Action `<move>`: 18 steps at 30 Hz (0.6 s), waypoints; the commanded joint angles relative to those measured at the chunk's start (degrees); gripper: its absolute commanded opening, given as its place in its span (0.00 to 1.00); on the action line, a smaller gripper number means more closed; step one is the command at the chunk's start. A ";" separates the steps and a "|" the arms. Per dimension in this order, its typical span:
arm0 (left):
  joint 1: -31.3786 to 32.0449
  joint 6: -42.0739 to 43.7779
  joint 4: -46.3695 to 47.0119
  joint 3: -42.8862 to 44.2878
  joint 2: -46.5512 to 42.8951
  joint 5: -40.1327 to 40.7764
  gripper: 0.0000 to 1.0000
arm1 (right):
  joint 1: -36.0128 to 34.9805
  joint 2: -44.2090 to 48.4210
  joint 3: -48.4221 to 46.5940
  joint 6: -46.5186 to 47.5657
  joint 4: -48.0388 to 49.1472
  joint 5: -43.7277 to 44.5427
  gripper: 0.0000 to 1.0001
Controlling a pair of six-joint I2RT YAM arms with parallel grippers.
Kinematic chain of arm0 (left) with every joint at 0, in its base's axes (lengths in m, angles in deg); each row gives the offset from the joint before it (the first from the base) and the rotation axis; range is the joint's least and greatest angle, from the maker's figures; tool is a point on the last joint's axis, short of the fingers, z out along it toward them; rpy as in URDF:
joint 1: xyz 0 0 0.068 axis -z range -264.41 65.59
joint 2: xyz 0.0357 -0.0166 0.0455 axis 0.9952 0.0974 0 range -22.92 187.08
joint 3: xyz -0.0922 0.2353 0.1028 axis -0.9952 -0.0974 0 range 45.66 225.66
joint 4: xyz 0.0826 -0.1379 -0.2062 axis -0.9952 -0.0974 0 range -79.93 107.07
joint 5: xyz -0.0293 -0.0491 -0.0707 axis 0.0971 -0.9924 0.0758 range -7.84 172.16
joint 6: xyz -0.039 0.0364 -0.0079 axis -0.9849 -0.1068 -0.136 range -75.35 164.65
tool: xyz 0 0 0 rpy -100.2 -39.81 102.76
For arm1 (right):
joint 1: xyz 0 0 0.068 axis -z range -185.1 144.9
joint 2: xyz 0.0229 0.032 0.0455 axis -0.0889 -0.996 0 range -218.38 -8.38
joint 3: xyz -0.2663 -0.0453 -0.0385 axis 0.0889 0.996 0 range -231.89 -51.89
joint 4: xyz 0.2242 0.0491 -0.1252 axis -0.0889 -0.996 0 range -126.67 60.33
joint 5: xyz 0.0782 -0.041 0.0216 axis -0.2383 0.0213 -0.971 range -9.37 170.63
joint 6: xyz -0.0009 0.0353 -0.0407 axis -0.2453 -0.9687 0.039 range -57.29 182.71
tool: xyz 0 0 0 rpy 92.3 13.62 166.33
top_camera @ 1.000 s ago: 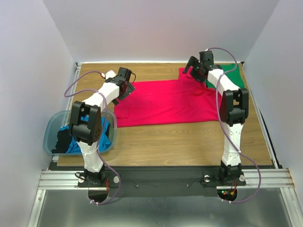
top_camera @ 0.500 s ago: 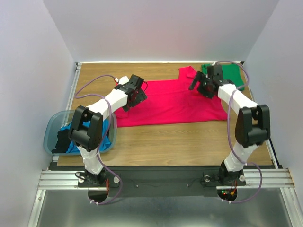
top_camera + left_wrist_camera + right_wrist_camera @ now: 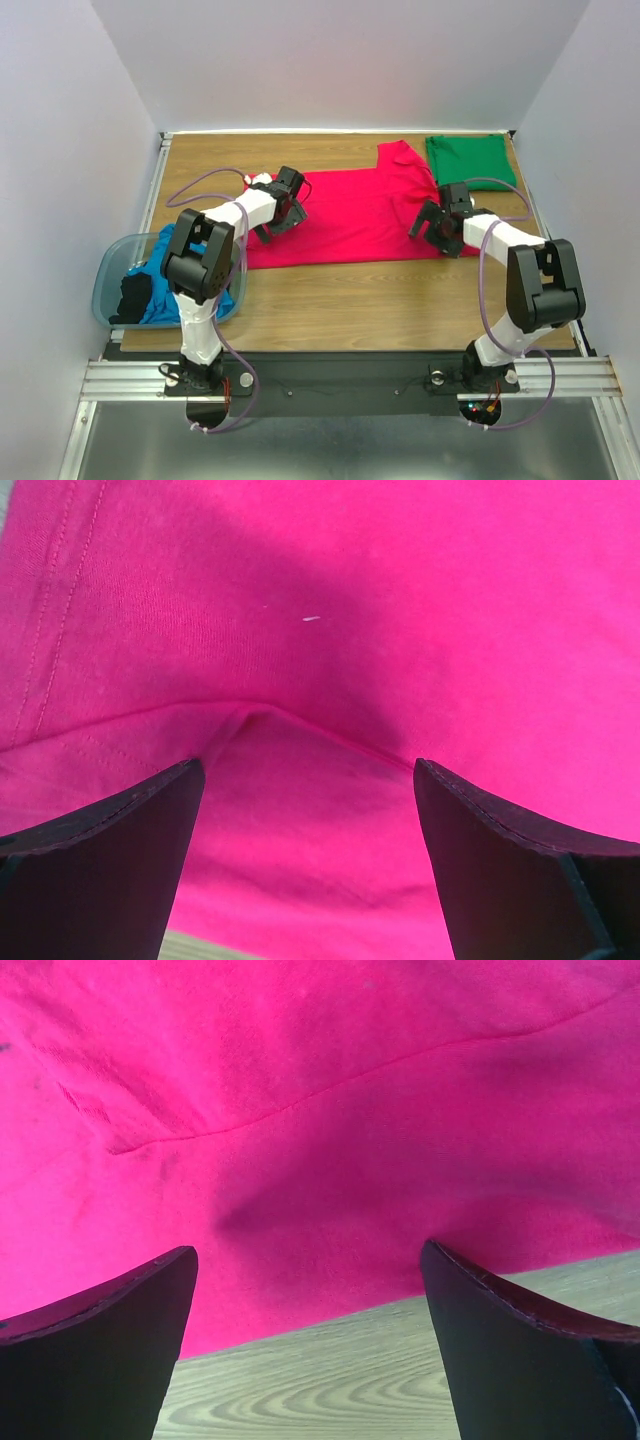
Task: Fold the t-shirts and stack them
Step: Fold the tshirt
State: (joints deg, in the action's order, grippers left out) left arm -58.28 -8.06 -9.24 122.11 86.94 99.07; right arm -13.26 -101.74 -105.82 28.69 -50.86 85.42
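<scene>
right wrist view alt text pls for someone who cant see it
A creased crimson-pink t-shirt fills most of the frame, its edge meeting wooden table along the bottom. The right gripper is open over that edge, a dark finger in each lower corner, nothing held.

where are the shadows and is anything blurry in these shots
Left wrist: a dark shadow lies on the crimson-pink t-shirt ahead of the left claw. Right wrist: fainter shadow on the shirt, table grain sharp. Top external: even light, no glare.
</scene>
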 commanded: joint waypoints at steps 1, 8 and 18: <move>-0.91 -0.20 -1.64 1.60 0.17 1.99 0.98 | 1.22 0.55 2.60 -1.84 -0.43 3.11 1.00; -5.21 -0.29 -4.37 3.35 0.35 8.49 0.98 | 1.83 2.57 4.10 -1.40 -0.52 3.90 1.00; -9.78 3.04 -8.59 15.75 2.91 11.66 0.98 | 1.92 4.94 5.15 -0.52 -0.61 2.94 1.00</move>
State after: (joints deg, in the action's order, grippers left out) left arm -68.49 -6.77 -14.57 133.89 91.68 107.74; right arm -11.91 -97.96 -101.62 27.35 -49.00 86.91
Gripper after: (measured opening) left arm 0.985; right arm 0.997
